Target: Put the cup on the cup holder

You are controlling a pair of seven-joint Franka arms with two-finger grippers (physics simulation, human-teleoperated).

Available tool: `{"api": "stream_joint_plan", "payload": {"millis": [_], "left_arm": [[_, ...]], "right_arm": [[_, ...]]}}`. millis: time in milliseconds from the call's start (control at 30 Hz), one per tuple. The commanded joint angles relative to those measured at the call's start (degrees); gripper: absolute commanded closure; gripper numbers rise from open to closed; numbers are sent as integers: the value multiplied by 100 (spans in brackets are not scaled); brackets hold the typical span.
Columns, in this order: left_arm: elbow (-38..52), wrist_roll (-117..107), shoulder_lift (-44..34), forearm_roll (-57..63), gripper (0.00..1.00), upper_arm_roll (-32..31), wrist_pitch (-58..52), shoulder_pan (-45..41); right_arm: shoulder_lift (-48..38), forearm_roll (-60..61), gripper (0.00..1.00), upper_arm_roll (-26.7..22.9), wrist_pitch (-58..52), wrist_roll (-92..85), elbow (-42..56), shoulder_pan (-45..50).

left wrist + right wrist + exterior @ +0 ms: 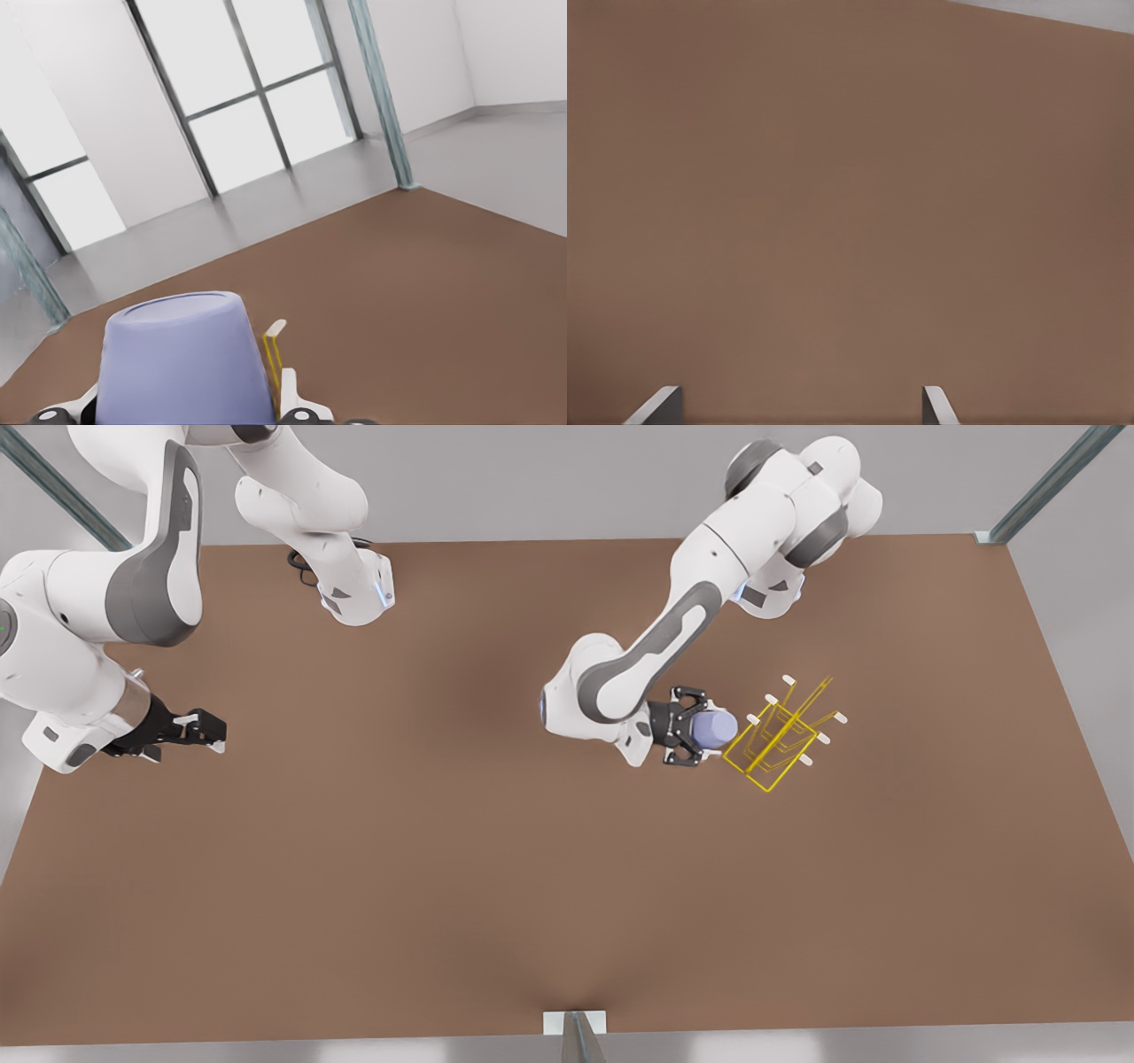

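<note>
Two arms over one brown table (443, 850). Bare tabletop around the work area, nothing between the cup (714, 729) and the cup holder (784, 735). Cup holder: yellow wire rack with white-capped prongs, just past the left gripper's fingertips, toward the front view's right; nothing hangs on its prongs. In the left wrist view a capped prong (275, 328) and yellow wire sit just beside the cup (184, 359).

Cup is clamped between the left gripper (689, 728) fingers, upside down, its closed base facing up, close to the nearest prongs; contact can't be told. Left arm reaches out from the table's far edge, forearm bent, wrist turned level toward the rack.

Right gripper (205, 729) waits well apart at the front view's left, fingers (937, 405) spread, holding nothing, over bare table.
</note>
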Motion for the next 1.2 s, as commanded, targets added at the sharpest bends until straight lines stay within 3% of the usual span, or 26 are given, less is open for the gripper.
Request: {"api": "stream_joint_plan", "payload": {"millis": [0,267,533,667,1167], "left_arm": [[-18,-2479,117,-560,19,2,-840,16],[-352,-3394,170,-1351,19,2,-946,104],[-589,-3376,135,-1052,19,11,-814,464],[-1231,-3464,-155,-1044,19,11,-427,455],[-1609,-3491,-199,-244,19,11,-32,798]], "right_arm": [[-6,-2,0,-5,-1,-31,6,-46],[2,7,0,-5,-10,-31,6,-55],[29,7,0,-5,-10,-31,6,-55],[29,7,0,-5,-10,-31,6,-55],[46,7,0,-5,-10,-22,6,-46]]}}
